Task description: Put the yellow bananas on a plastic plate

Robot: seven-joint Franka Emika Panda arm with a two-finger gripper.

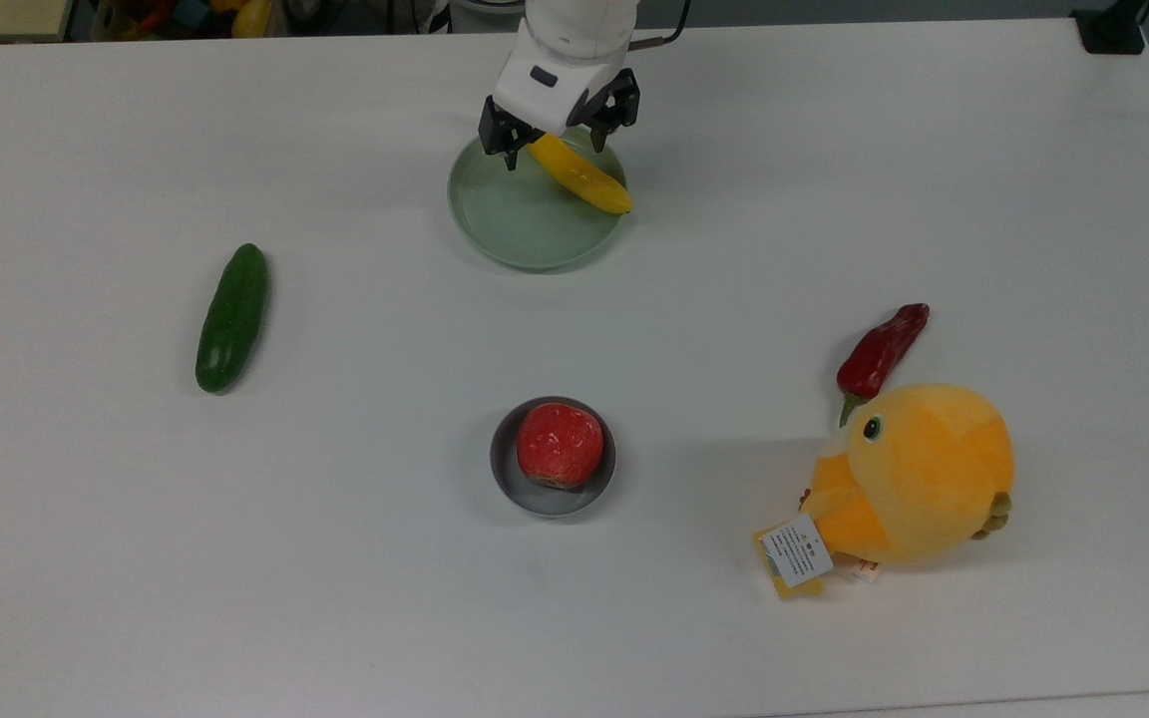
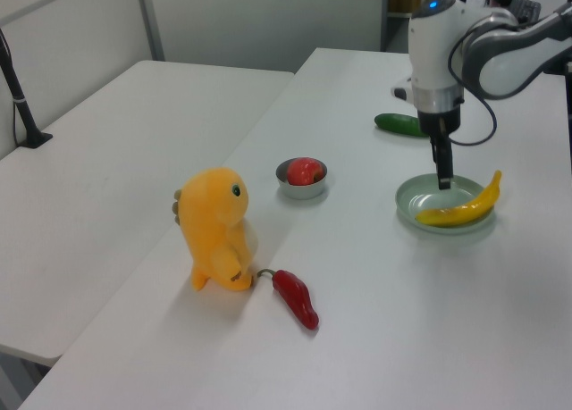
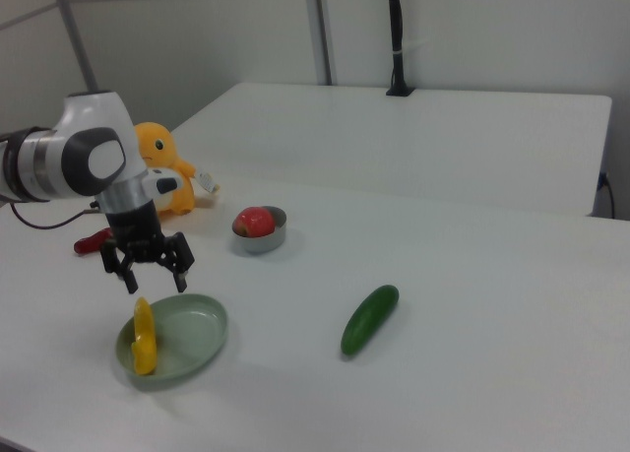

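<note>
Banana [image 1: 581, 176]: it lies in the plate, below the open fingers and not touching them. In the top view it runs slantwise from under the gripper to the plate's right rim, and its end sticks a little over this rim. In the left view one end rises above the rim on the left view's right.
Plate [image 1: 500, 219]: pale green, round, with a raised rim. It holds the banana along one side; the other part of its floor is bare. It stands on the table just under the fingers.
Gripper [image 1: 555, 135]: it hangs over the far edge of the plate, pointing down. The fingers [image 3: 180, 275] are spread wide and hold nothing. In the right view both tips are above the plate, with the banana lower, toward the right view's left.
Bowl [image 1: 505, 477]: small, dark grey, well apart from the fingers, toward the near side of the table in the top view. It holds one red fruit.
Red fruit [image 1: 560, 445]: round, it fills most of the bowl.
Cucumber [image 1: 231, 317]: dark green, it lies alone on the table, far from the fingers on the top view's left.
Pepper [image 1: 880, 351]: red, with a green stem, far from the fingers on the top view's right, just beside the plush.
Plush [image 1: 919, 474]: orange-yellow, round, with a paper tag at its lower side.
Table [image 1: 335, 558]: white, it carries all these things.
</note>
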